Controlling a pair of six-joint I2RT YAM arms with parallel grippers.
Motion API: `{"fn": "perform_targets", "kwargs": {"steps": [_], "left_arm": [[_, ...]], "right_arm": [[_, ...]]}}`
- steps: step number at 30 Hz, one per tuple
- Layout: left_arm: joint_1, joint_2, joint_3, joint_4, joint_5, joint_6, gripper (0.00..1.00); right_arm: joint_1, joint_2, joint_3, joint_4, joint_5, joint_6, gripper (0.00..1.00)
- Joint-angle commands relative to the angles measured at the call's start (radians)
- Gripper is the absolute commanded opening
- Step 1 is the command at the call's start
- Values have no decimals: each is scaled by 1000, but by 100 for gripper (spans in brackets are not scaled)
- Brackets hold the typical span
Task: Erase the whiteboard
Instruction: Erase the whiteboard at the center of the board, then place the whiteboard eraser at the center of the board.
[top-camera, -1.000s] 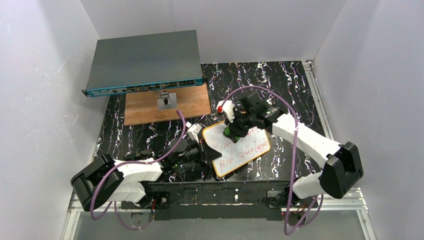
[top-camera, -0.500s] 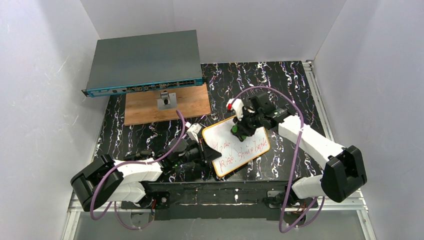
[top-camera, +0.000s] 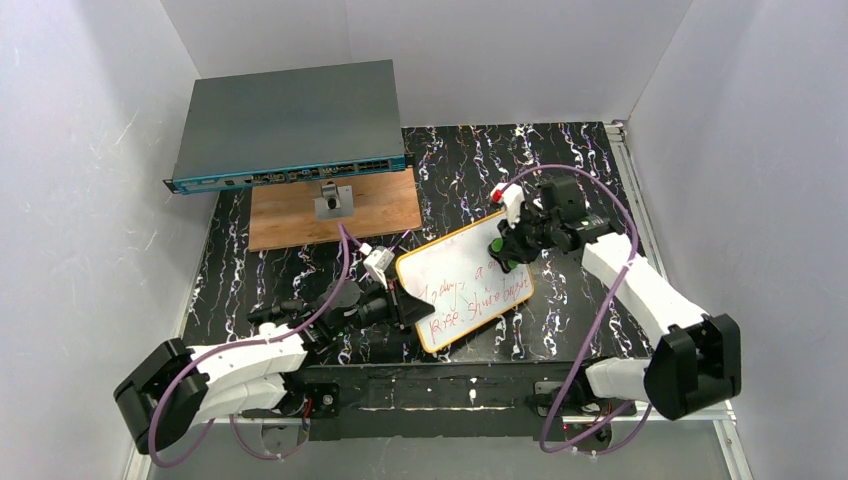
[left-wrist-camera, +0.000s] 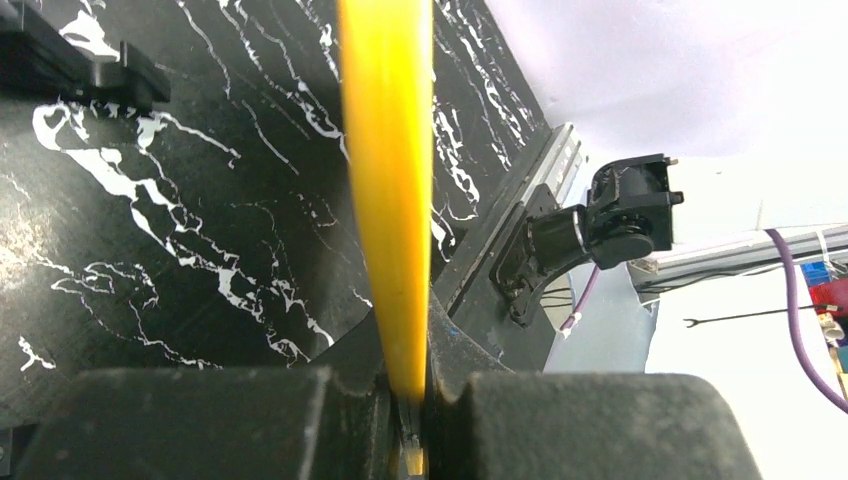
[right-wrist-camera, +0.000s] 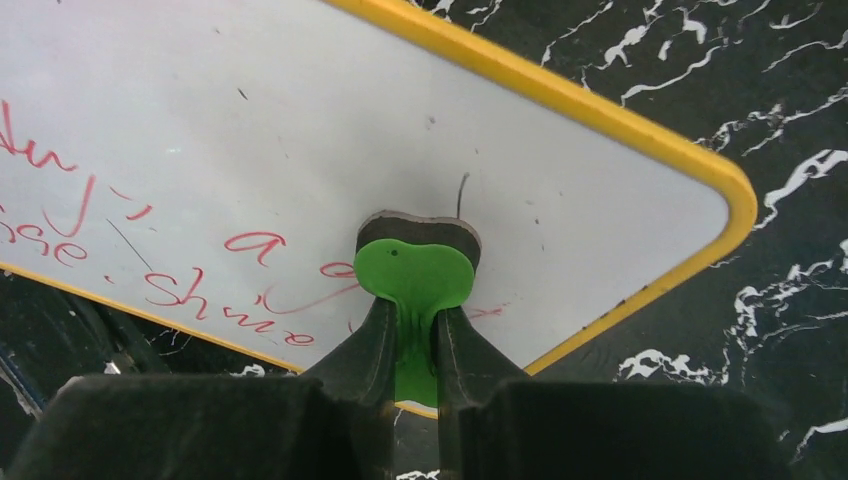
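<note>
The whiteboard (top-camera: 462, 290) lies in the middle of the table (top-camera: 570, 170), long axis slanting near-left to far-right, its near-left edge pinched by the left gripper (top-camera: 406, 308) while the right gripper (top-camera: 505, 252) clamps a green eraser (right-wrist-camera: 413, 278) against its far-right end.

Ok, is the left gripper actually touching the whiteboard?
Touching. The left wrist view shows the whiteboard edge-on, its orange rim pinched between the shut jaws of the left gripper.

The left arm (top-camera: 245, 365), at seven o'clock, and the right arm (top-camera: 640, 285), at four o'clock, have white shells between bulky black joints. A purple cable (top-camera: 556, 167) loops along each; the left claw (top-camera: 408, 310) and right claw (top-camera: 507, 252) are black.
</note>
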Motion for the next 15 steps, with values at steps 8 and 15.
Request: {"fn": "perform_targets", "kwargs": {"steps": [8,15], "left_arm": [[22,-191,41,-72,4,113,0],[26,-324,101,-348,-130,196,0]], "right_arm": [[-167,-91,-17,-37,-94,-45,1],[-326,-22,-24,-62,-29,2,1]]}}
